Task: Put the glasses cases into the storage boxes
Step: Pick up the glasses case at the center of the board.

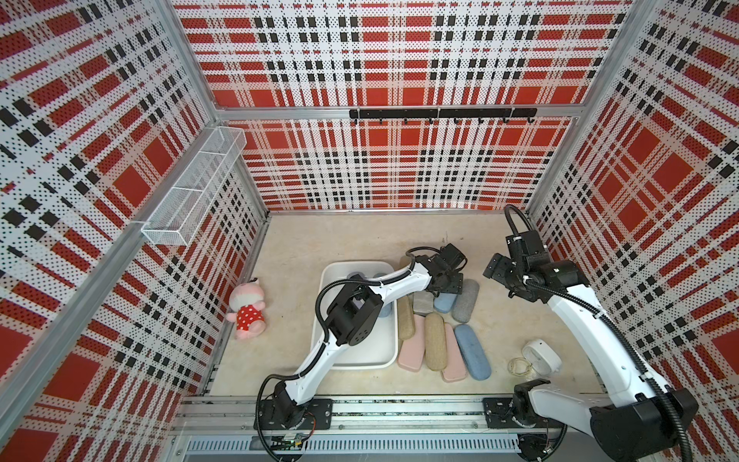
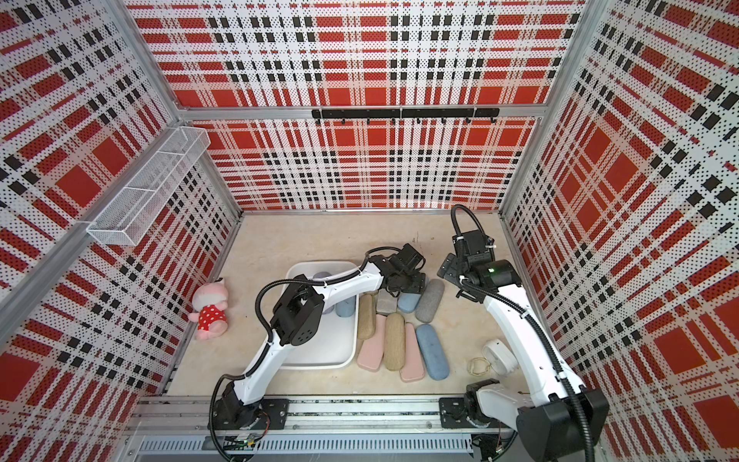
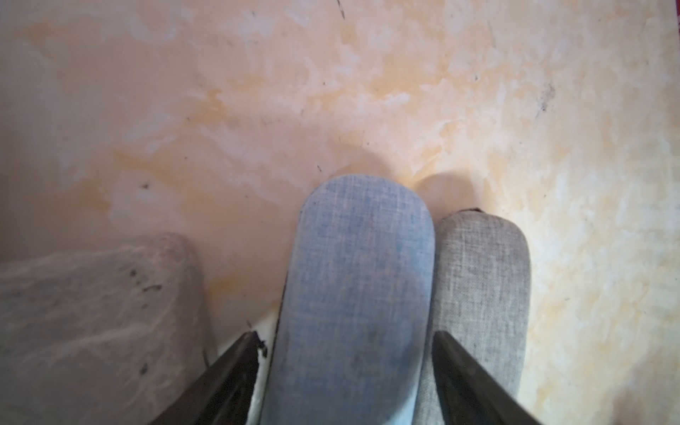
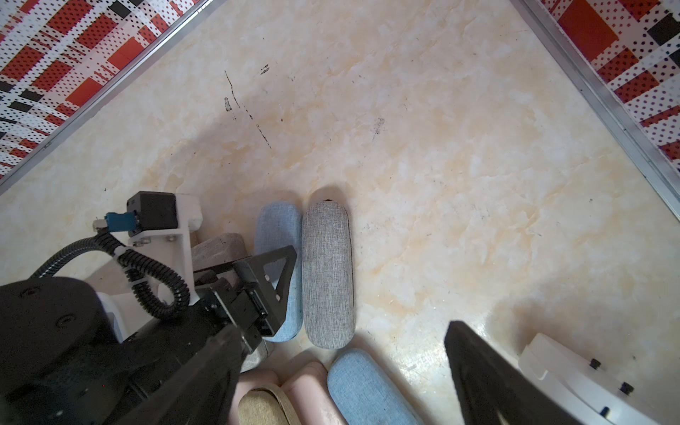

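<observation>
The marbled desk (image 1: 340,236) carries everything I work with. High on the left wall hangs a white wire-mesh basket (image 1: 196,184). The white storage tub (image 1: 368,348) lies left of the desk's middle, and my left arm crosses above it. At least two cases lie inside it, a light blue one (image 2: 346,306) and a greyish one (image 1: 356,276), both partly hidden by that arm. A pink plush toy in a red dotted dress (image 1: 248,308) lies near the desk's left edge.

The other glasses cases are gathered just beside the tub, on the side toward the right edge. A tan case (image 1: 406,318) lies along the tub wall. Toward the front edge lie a flat pink case (image 1: 412,352), a second tan case (image 1: 435,341), another flat pink case (image 1: 454,362) and a long blue case (image 1: 472,352). Behind them are a boxy grey case (image 1: 423,304), a light blue fabric case (image 3: 353,279) and a grey fabric case (image 3: 482,279), these last two touching side by side.

My left claw (image 3: 344,333) is released. Its fingers straddle the light blue fabric case, with a sliver of gap on one side. My right claw (image 1: 496,267) hangs spread wide above the desk, gripping nothing.

Near the front right corner are a small white rounded device (image 1: 540,356) and a rubber band (image 1: 520,366).
</observation>
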Available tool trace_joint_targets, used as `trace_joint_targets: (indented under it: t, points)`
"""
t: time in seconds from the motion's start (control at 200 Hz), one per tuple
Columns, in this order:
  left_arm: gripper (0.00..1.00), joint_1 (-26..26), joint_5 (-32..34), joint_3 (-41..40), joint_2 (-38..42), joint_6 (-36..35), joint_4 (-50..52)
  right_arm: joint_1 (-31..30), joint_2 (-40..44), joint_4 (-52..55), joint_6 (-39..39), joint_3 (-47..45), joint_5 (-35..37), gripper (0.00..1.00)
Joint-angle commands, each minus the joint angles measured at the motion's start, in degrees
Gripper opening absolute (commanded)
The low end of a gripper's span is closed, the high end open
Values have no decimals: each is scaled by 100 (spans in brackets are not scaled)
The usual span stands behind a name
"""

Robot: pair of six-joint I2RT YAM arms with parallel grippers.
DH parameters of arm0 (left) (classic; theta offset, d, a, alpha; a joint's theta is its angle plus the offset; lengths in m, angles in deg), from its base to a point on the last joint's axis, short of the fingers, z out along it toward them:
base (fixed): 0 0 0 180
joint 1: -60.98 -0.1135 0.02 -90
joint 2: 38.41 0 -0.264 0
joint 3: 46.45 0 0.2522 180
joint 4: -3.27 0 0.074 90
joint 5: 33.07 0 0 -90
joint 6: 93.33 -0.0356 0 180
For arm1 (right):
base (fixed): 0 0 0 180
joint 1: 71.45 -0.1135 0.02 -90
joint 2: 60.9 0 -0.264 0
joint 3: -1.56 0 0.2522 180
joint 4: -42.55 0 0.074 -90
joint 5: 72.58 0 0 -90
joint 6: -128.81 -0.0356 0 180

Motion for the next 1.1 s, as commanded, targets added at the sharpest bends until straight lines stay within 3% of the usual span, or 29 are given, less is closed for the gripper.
trace_joint_targets:
  t: [0.0, 0.326, 0.536, 0.676, 1.097]
  points:
    - [78, 52, 127, 77, -279, -135, 311, 8, 127, 82, -47, 31, 61, 90]
    - [81, 149, 855, 355, -400, -464, 692, 7, 185, 8, -82, -125, -4, 90]
    - [75, 219, 1014, 469, -566, -699, 884, 6, 262, -20, -122, -206, -19, 90]
    - [76, 325, 1350, 569, -637, -849, 1042, 8, 246, -33, -127, -215, -32, 90]
    - [64, 327, 1232, 749, -700, -892, 1052, 11, 238, -51, -120, -184, 21, 90]
